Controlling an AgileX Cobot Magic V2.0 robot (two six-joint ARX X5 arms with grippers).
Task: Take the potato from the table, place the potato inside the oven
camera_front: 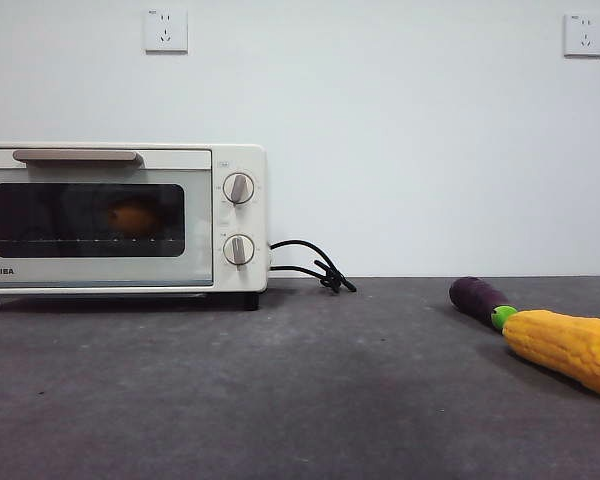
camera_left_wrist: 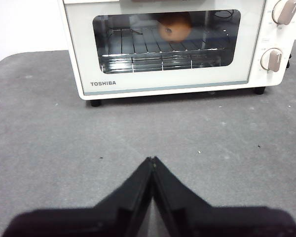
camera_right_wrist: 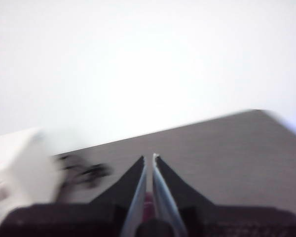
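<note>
The cream-white Toshiba oven stands at the left of the table with its glass door closed. Through the glass the orange-brown potato rests on the wire rack; the left wrist view shows the potato deep inside the oven. My left gripper hovers over bare table in front of the oven, shut and holding nothing. My right gripper is shut and empty above the table; its view is blurred, with the oven's black cord off to one side. Neither gripper appears in the front view.
A dark purple eggplant and a yellow corn cob lie at the right of the table. The oven's black cord curls beside the oven. Two wall sockets sit on the white wall behind.
</note>
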